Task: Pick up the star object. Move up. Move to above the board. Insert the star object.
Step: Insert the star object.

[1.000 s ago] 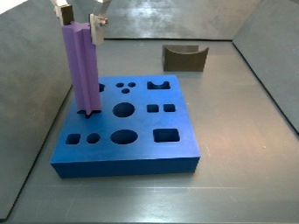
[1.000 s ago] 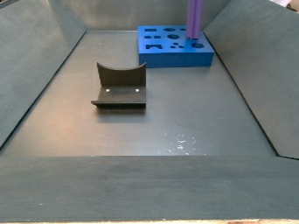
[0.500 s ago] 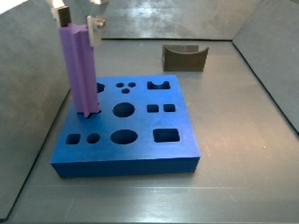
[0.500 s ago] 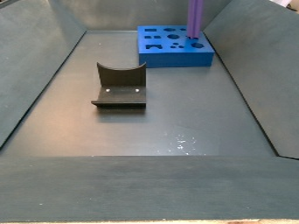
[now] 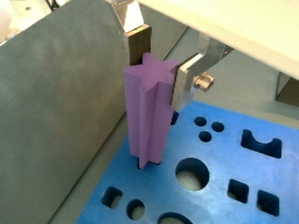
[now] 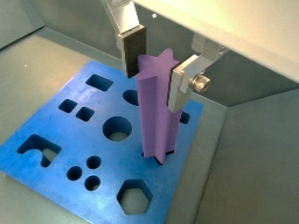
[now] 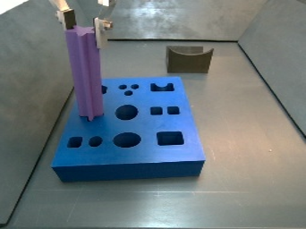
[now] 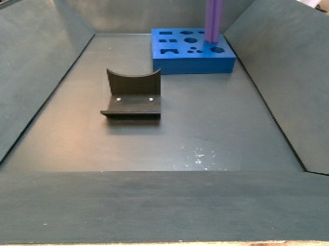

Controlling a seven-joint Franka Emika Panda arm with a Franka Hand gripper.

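The light-purple star object (image 7: 84, 72) stands upright with its lower end in a hole near one edge of the blue board (image 7: 143, 134). It also shows in both wrist views (image 5: 149, 114) (image 6: 158, 105) and in a side view (image 8: 215, 21). My gripper (image 7: 85, 16) is at the star's top end, one finger on each side. In both wrist views the gripper (image 5: 158, 52) (image 6: 158, 52) is closed on the star, with both pads against it. The board (image 8: 193, 58) lies on the grey floor.
A short dark olive-brown notched block (image 7: 189, 59) stands on the floor apart from the board and shows in a side view (image 8: 131, 96). Grey walls enclose the floor; one wall (image 5: 65, 96) runs close beside the star and the board's edge (image 6: 70, 140).
The star object stays upright in the board. The gripper has stayed in place at the star's top end.
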